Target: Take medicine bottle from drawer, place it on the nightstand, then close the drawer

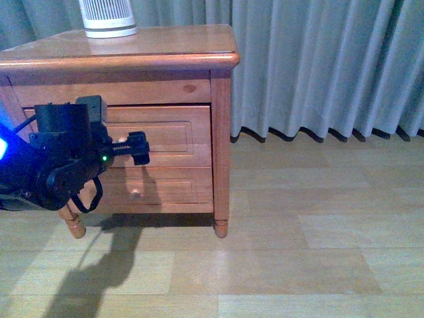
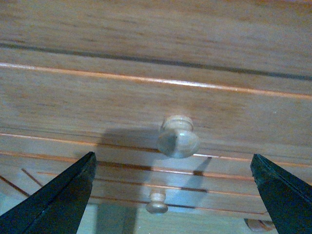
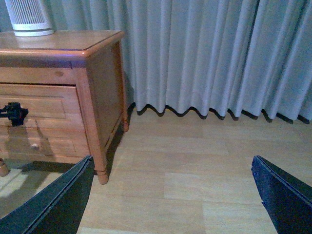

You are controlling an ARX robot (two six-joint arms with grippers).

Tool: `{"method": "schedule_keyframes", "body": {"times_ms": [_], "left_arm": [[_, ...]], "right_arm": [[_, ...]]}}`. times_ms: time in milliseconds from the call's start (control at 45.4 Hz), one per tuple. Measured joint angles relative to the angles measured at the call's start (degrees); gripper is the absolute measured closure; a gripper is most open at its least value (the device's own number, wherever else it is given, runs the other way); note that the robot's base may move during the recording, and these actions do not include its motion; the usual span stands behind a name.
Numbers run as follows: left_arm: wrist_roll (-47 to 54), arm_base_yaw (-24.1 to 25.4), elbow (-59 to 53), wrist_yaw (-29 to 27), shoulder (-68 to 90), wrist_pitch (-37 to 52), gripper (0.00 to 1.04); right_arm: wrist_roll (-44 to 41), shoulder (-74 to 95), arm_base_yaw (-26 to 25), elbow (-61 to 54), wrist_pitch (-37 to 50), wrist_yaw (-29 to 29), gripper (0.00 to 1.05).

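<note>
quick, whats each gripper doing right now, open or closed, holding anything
Left gripper: open, holding nothing; the drawer knob sits ahead of it, not gripped.
Right gripper: open, holding nothing.

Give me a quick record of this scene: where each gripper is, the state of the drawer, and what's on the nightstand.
left gripper: open, in front of the upper drawer, aimed at its knob, not gripping it
right gripper: open, empty, over the floor beside the nightstand
upper drawer: looks shut
medicine bottle: not in view
nightstand top: white slatted device, partly cut off by the picture's edge
</note>
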Motion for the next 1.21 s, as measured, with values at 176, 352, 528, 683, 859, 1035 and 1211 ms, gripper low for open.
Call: {"method": "schedule_keyframes", "body": {"times_ms": [176, 352, 528, 683, 859, 1035, 1211], "left_arm": [[-0.4, 0.0, 4.4, -0.1, 1.6, -2.1, 0.07], [-0.4, -0.3, 5.3, 0.1, 2.7, -2.7, 0.09], [-0.6, -0.3, 6.1, -0.2, 3.8, -2.8, 0.24], [-0.7, -0.3, 6.8, -0.3, 4.0, -2.8, 0.43], [-0.8, -0.3, 6.9, -0.4, 4.0, -2.8, 0.77], [-1.1, -0.3, 5.7, -0.4, 3.9, -1.2, 0.80], [-1.2, -0.8, -5.0, -0.7, -1.1, 4.1, 0.80]], "right_arm": [[0.0, 0.0, 0.0, 0.0, 0.0, 0.0, 0.07], [0.0, 0.0, 0.0, 0.0, 0.0, 0.0, 0.07], [0.0, 0.0, 0.0, 0.0, 0.0, 0.0, 0.07], [0.0, 0.0, 0.0, 0.0, 0.0, 0.0, 0.07], [0.0, 0.0, 0.0, 0.0, 0.0, 0.0, 0.07], [0.0, 0.0, 0.0, 0.0, 0.0, 0.0, 0.07], [0.0, 0.0, 0.0, 0.0, 0.0, 0.0, 0.07]]}}
